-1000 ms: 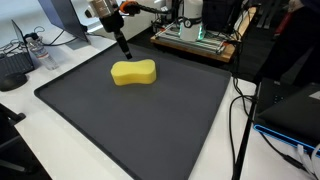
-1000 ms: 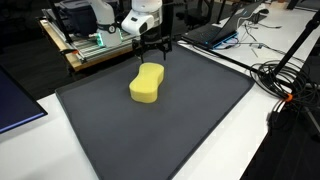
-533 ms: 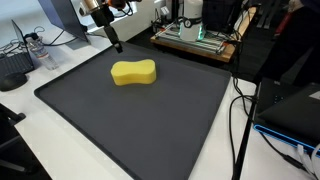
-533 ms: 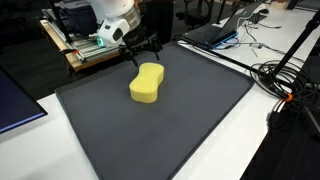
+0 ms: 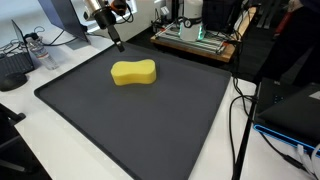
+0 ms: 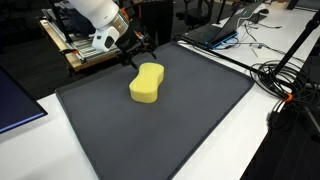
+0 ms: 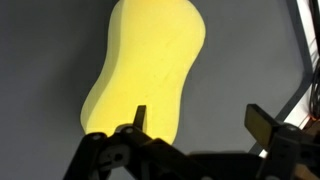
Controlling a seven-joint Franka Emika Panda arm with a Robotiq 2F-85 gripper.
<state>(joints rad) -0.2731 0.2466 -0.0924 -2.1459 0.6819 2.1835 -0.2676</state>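
A yellow, peanut-shaped sponge (image 5: pixel 134 72) (image 6: pixel 147 82) lies flat on the dark grey mat (image 5: pixel 150 125) (image 6: pixel 175 130), toward its far side. My gripper (image 5: pixel 117 44) (image 6: pixel 140 56) hangs in the air just beyond the sponge's far end, above the mat's edge, not touching it. In the wrist view the sponge (image 7: pixel 145 65) fills the upper left, and the gripper (image 7: pixel 200 117) stands open with part of the sponge and bare mat between its fingers (image 7: pixel 262 125); the left fingertip overlaps the sponge's edge in the picture.
A wooden board with electronics (image 5: pixel 195 40) stands behind the mat. Cables (image 5: pixel 243 110) (image 6: pixel 285 75) trail along one side of the table. A laptop (image 6: pixel 215 30) sits near a far corner, and a dark device (image 5: pixel 14 70) lies on the white table beside the mat.
The arm has shifted a little at the mat's far edge. The jaws stayed open and the sponge has not moved.
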